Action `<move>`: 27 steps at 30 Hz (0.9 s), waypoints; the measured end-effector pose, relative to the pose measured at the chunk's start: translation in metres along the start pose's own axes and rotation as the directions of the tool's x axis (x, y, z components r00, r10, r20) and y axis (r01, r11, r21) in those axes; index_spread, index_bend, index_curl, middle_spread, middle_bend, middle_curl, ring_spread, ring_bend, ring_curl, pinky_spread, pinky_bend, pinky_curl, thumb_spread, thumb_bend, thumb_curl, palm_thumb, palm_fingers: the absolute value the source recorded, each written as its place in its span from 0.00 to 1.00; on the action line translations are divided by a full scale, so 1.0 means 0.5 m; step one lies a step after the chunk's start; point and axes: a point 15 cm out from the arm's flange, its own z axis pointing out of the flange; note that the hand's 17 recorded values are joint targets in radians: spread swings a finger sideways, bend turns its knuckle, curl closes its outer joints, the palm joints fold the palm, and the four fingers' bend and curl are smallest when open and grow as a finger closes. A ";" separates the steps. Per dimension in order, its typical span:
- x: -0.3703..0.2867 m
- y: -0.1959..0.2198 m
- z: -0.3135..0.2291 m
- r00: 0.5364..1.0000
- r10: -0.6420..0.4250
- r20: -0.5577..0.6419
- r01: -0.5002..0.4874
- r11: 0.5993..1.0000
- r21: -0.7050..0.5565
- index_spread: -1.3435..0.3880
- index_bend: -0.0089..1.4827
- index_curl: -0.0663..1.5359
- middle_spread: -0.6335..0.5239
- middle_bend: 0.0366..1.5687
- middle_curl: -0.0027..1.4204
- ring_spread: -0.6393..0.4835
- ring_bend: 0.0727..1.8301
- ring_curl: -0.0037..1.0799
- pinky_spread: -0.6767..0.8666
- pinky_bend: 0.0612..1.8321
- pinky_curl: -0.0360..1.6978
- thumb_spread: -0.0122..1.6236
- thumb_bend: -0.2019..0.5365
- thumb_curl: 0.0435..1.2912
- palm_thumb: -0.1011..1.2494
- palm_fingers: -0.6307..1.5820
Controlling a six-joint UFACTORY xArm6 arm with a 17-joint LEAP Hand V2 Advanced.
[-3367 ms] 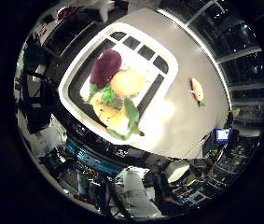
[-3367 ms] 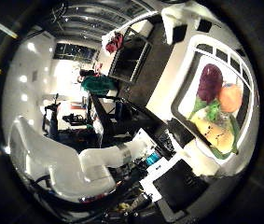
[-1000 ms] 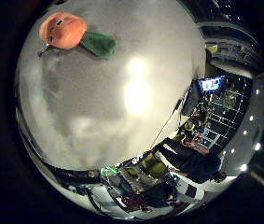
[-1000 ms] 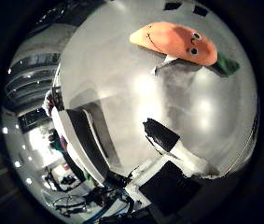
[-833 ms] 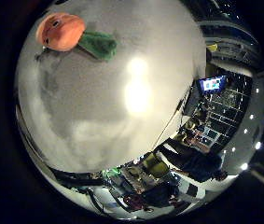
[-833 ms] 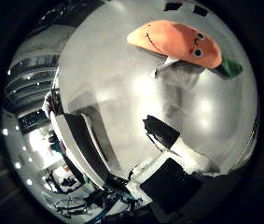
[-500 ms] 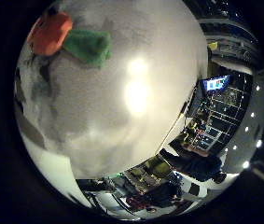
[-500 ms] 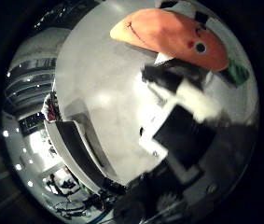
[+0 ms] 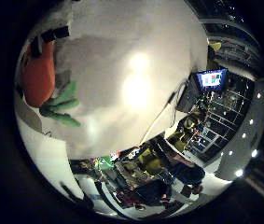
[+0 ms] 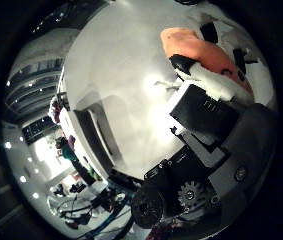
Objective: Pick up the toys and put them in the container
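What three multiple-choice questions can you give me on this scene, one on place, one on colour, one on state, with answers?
1. Where does the carrot toy lie?
A. on the white table
B. in a drawer
C. on the floor

2. What colour is the toy's leafy end?
A. blue
B. green
C. purple

3. How is the hand placed?
A. far from the toy
B. fingers curling over the toy
C. resting flat on the bare table

Answers: 1 A, the white table lies under it; 2 B, green leaves show beside the orange body; 3 B, black and white fingers cross the toy.
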 end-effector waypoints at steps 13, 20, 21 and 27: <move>-0.110 0.273 -0.132 0.989 -0.145 0.017 0.145 0.989 -0.017 0.60 0.67 0.51 0.43 0.80 0.47 0.38 0.71 0.57 0.24 0.61 0.43 0.31 0.24 0.60 0.82 0.80; -0.340 0.401 -0.081 0.941 -0.336 0.049 0.338 0.940 -0.046 0.60 0.66 0.51 0.43 0.80 0.47 0.38 0.72 0.57 0.24 0.60 0.45 0.31 0.24 0.63 0.82 0.81; -0.373 0.410 -0.072 0.934 -0.351 0.059 0.354 0.934 -0.052 0.60 0.66 0.52 0.43 0.80 0.47 0.38 0.72 0.57 0.24 0.60 0.45 0.31 0.24 0.63 0.82 0.81; -0.569 0.456 -0.053 0.899 -0.433 0.074 0.438 0.896 -0.077 0.60 0.66 0.52 0.43 0.81 0.47 0.38 0.72 0.56 0.24 0.60 0.46 0.31 0.24 0.64 0.82 0.81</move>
